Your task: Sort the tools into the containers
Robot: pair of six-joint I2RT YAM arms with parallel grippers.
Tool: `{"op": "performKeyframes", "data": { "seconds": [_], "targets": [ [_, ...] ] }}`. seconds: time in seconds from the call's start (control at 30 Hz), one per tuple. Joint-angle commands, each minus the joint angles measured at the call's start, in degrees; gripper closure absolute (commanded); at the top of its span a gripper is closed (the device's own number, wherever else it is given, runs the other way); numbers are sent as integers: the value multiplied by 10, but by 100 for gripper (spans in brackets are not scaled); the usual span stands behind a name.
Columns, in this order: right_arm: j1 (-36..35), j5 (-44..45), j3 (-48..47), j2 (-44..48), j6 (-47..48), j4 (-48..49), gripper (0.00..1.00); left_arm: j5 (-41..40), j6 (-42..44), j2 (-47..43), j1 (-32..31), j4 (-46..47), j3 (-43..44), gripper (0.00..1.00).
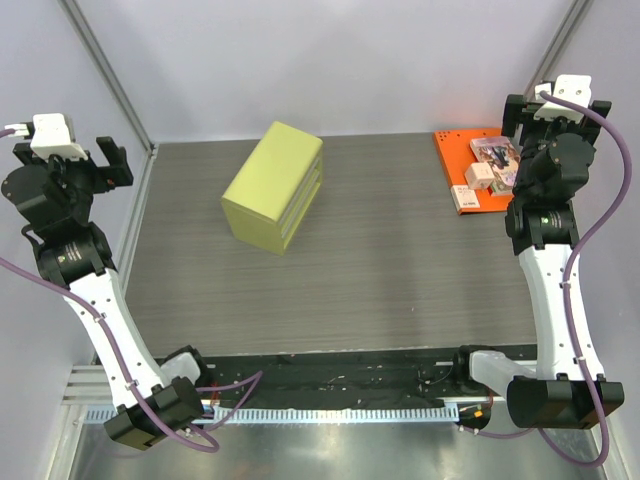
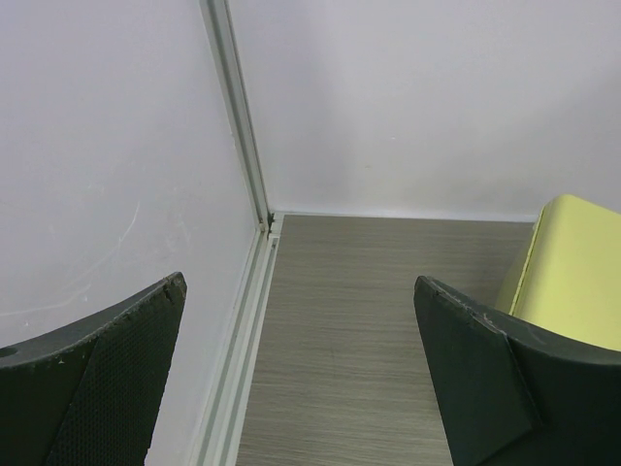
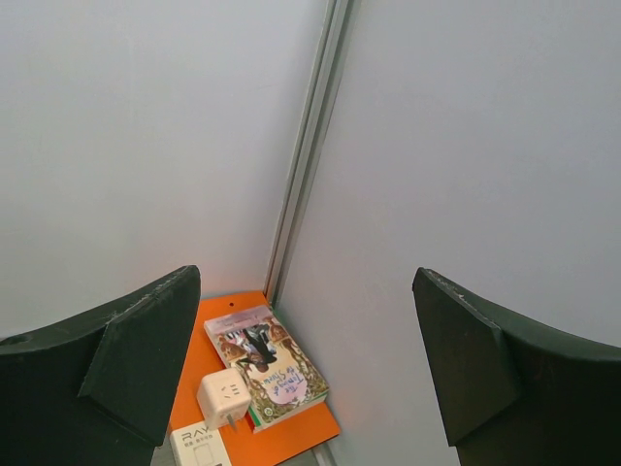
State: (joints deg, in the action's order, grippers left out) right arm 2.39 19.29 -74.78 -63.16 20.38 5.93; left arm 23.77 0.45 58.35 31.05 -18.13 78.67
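A yellow-green box-shaped container [image 1: 272,186] lies on the grey table at the back, left of centre; its corner shows in the left wrist view [image 2: 572,267]. An orange board [image 1: 452,150] at the back right carries a small book [image 1: 493,152], a white plug cube [image 1: 480,174] and a white carton [image 1: 467,197]. The right wrist view shows the board [image 3: 233,309], book [image 3: 277,369], plug cube [image 3: 223,400] and carton [image 3: 199,449]. My left gripper [image 1: 100,160] [image 2: 301,374] is open and empty, raised at the far left. My right gripper [image 1: 557,108] [image 3: 306,374] is open and empty, raised above the board.
White enclosure walls with metal corner posts [image 1: 110,75] close in the table on the left, back and right. A metal rail [image 2: 238,359] runs along the table's left edge. Cables and a black strip [image 1: 330,380] lie along the near edge between the arm bases.
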Motion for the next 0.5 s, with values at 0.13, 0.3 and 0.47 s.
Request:
{"op": "performKeyframes", "data": {
  "seconds": [0.13,0.3,0.47],
  "targets": [
    [1,-24,-31,5,-58,-9,0,44,-63,12,1,22,9,0],
    [1,-43,-11,6,-71,-8,1,66,-81,21,1,24,-1,0],
    [0,-57,-1,6,-76,-8,0,78,-85,30,0,24,-3,0]
  ]
}}
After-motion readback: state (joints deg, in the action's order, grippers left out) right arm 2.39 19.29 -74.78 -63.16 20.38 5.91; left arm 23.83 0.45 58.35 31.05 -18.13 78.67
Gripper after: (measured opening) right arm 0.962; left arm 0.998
